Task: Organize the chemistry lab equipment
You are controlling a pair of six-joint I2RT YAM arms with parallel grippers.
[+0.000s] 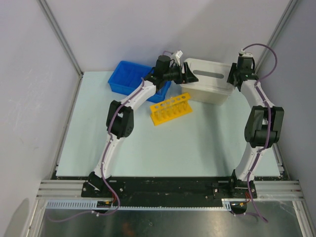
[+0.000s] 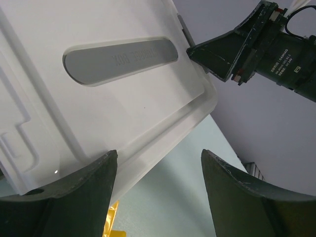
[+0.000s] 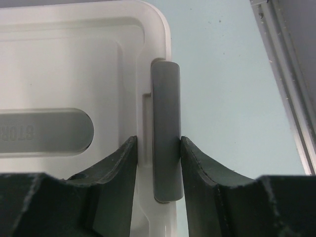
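Yellow test-tube rack (image 1: 170,109), rows of round holes; left hand (image 2: 159,158) apart, right hand (image 3: 158,143) apart astride grey latch (image 3: 165,98).

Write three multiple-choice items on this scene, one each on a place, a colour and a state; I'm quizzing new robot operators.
1. The yellow rack lies: A inside a tub; B on the table by the divided bin; C in a gripper.
2. The divided bin is: A red; B blue; C green.
3. The left gripper is: A open; B shut on the rack; C shut on a lid.
Answers: B, it rests on the tabletop; B, its walls are blue; A, its jaws stand apart, gripping nothing.
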